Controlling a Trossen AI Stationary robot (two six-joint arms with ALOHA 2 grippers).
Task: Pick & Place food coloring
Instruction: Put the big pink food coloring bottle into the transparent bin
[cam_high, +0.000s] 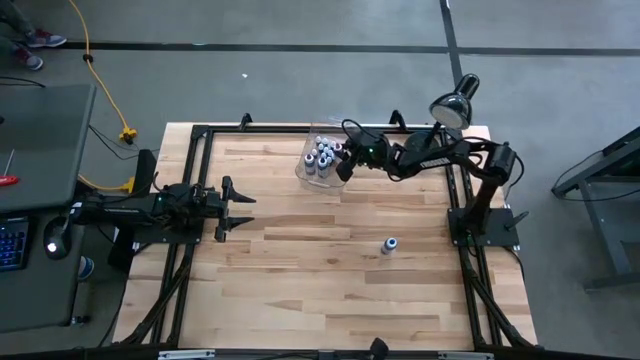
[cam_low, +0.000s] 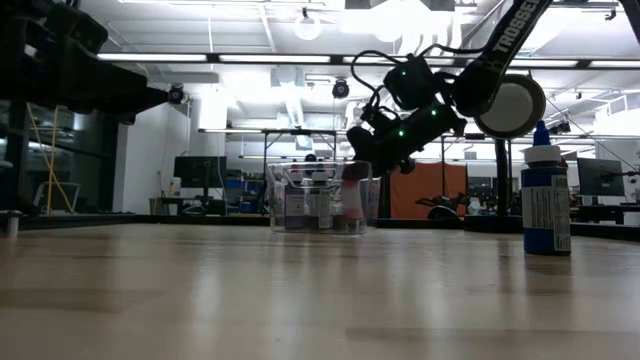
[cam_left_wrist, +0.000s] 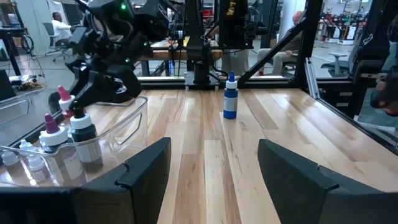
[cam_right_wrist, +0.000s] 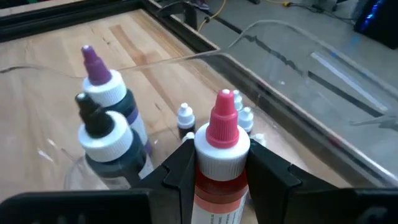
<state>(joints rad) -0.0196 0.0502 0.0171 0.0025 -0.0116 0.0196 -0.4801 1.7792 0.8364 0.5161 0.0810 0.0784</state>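
holding a pink-capped food coloring bottle in its jaws, the right gripper hangs over the clear bin. next up: lower and release. left gripper waits, jaws open.

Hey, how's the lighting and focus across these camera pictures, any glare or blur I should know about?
Low view: bright ceiling lights wash out the background, so the right gripper over the clear bin reads as a silhouette, and the near tabletop is soft. Right wrist view: the pink-capped bottle is sharp, the bin wall glints. High view: even light, the blue bottle tiny.
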